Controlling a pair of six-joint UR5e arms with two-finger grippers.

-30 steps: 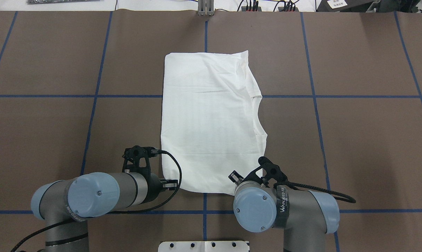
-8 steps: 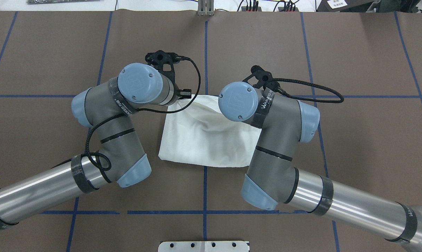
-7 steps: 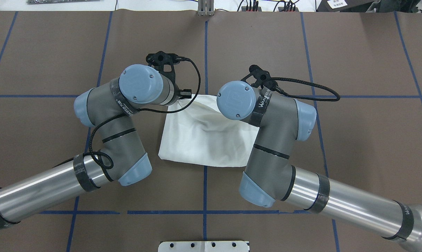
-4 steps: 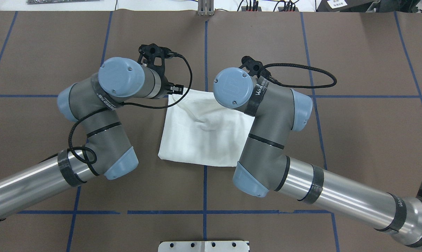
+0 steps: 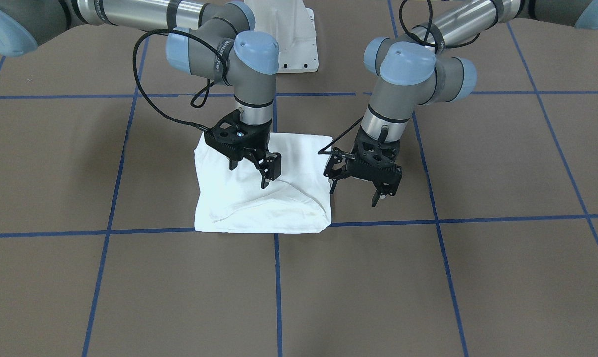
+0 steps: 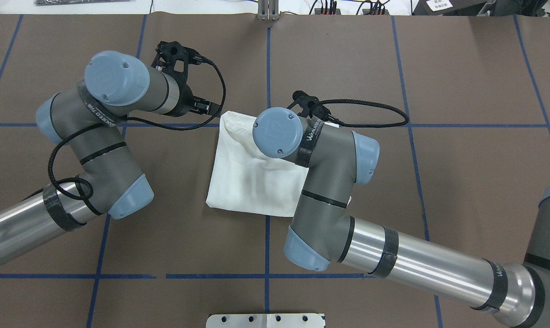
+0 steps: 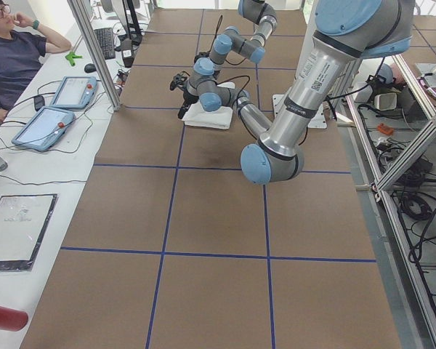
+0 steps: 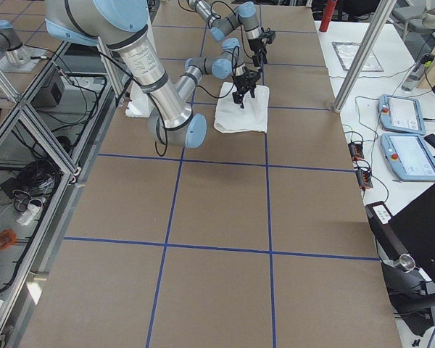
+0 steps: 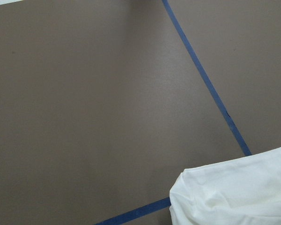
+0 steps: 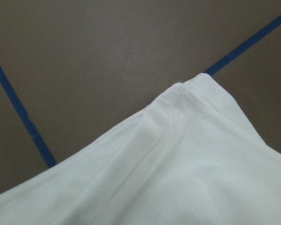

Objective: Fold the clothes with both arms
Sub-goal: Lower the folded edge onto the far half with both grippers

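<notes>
Shirt (image 5: 259, 210) edge beside blue tape line (image 5: 427, 222)

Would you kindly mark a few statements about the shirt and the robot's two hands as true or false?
1. The shirt lies folded into a compact, roughly square packet on the table. True.
2. The left hand is clamped on a corner of the shirt. False: it is open and holds nothing, over bare table just beside the shirt's edge.
3. The right hand is over the shirt with its fingers spread. True.
4. Both sleeves lie stretched out flat to either side of the shirt. False: no sleeve sticks out; the packet has plain folded edges all round.
</notes>
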